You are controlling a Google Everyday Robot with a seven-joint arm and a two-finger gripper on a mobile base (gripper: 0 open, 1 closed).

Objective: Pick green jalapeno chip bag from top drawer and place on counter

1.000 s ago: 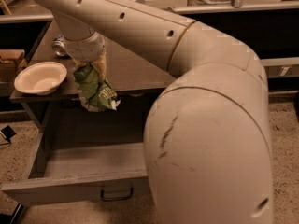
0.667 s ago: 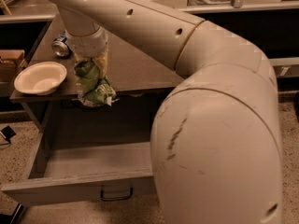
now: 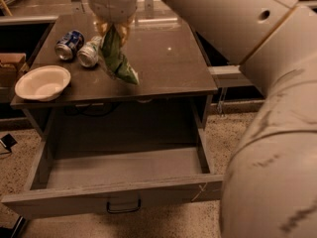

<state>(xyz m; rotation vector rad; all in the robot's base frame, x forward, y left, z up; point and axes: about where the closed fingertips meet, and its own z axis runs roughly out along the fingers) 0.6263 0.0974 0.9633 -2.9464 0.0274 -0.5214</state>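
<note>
My gripper (image 3: 113, 29) hangs from the arm at the top centre, above the counter (image 3: 163, 58). It is shut on the green jalapeno chip bag (image 3: 117, 58), which dangles tilted from the fingers over the counter's front middle. The top drawer (image 3: 114, 195) stands pulled open below the counter, with its dark handle (image 3: 124, 207) on the front panel. I see nothing lying inside it.
A white bowl (image 3: 42, 82) sits at the counter's front left corner. A blue can (image 3: 69, 44) and a green-white can (image 3: 89, 52) lie on their sides at the left, close to the bag. My arm's large links (image 3: 267, 133) fill the right side.
My gripper has lifted the chip bag from in front of the counter edge up and back over the counter top. My arm has shifted, showing more of the counter and both cans.
</note>
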